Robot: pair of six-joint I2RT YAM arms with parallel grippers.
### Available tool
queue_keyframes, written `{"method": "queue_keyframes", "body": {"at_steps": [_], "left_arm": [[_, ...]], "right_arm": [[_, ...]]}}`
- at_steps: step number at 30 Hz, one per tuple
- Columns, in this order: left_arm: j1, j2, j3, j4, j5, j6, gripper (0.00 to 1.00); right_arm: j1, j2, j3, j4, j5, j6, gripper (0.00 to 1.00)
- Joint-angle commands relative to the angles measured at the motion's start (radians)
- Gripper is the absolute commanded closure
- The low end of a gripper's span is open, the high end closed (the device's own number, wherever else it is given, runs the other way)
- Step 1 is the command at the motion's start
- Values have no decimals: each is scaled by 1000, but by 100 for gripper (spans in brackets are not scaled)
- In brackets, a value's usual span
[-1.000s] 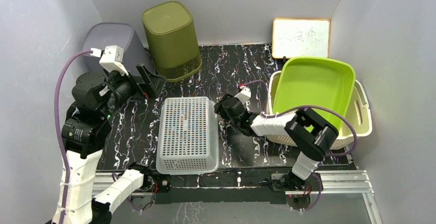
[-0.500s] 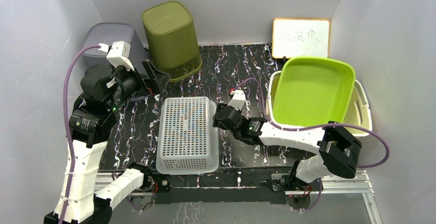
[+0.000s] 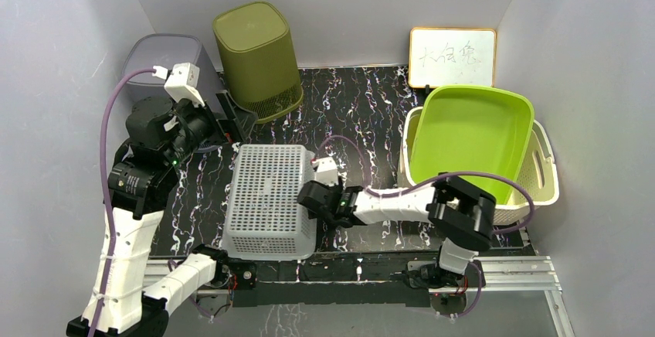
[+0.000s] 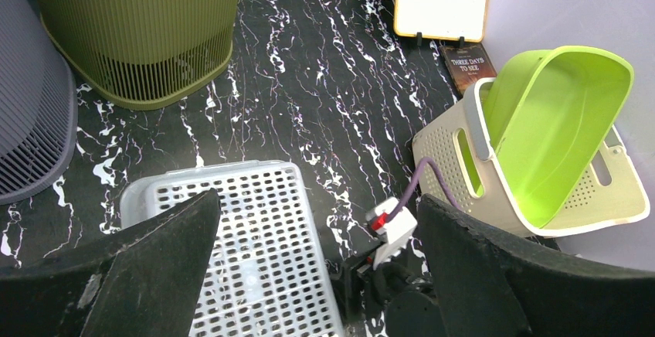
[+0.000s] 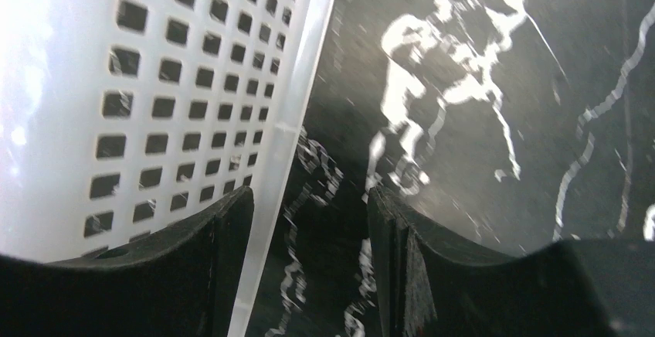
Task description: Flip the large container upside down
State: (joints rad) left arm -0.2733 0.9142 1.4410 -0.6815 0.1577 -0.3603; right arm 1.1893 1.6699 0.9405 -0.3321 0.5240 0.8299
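Observation:
The large white perforated basket [image 3: 270,198] lies on the black marbled table, its perforated face up and skewed toward the left. It also shows in the left wrist view [image 4: 255,252] and the right wrist view [image 5: 154,82]. My right gripper [image 3: 307,198] is low at the basket's right rim, open, with the rim running just inside its left finger [image 5: 193,267]. My left gripper [image 3: 224,120] is open and empty, held above the table behind the basket's far left corner; its fingers are wide apart in the left wrist view [image 4: 317,275].
An olive bin [image 3: 257,59] and a grey bin [image 3: 166,62] stand at the back left. A lime green tub [image 3: 471,132] leans in a cream basket [image 3: 541,167] at the right. A small whiteboard [image 3: 452,56] stands against the back wall.
My right gripper has moved left and down to the basket's right rim. The basket has shifted left and skewed. My left arm has barely moved.

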Motion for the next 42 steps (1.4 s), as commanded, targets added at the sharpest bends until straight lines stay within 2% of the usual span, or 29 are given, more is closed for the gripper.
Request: {"method": "queue_keyframes", "body": {"at_steps": [1, 7, 12, 21, 26, 30, 36, 42], "left_arm": [[-1, -24, -14, 28, 17, -7, 2], [-1, -46, -39, 36, 16, -15, 2], [-1, -51, -44, 36, 20, -22, 1], [-1, -58, -62, 41, 21, -29, 2], [-1, -58, -70, 47, 19, -29, 2], [-3, -57, -68, 42, 19, -29, 2], [-2, -53, -54, 34, 18, -28, 2], [-1, -48, -51, 29, 27, -25, 2]], "right_arm": [[3, 96, 159, 179, 5, -118, 46], [3, 324, 384, 262, -103, -256, 46], [3, 460, 550, 339, -233, -303, 47], [7, 596, 751, 422, -432, -348, 47], [27, 614, 766, 479, -542, -413, 47], [29, 538, 680, 479, -413, -413, 46], [19, 322, 536, 417, -177, -464, 45], [-72, 118, 480, 151, 74, -467, 43]]}}
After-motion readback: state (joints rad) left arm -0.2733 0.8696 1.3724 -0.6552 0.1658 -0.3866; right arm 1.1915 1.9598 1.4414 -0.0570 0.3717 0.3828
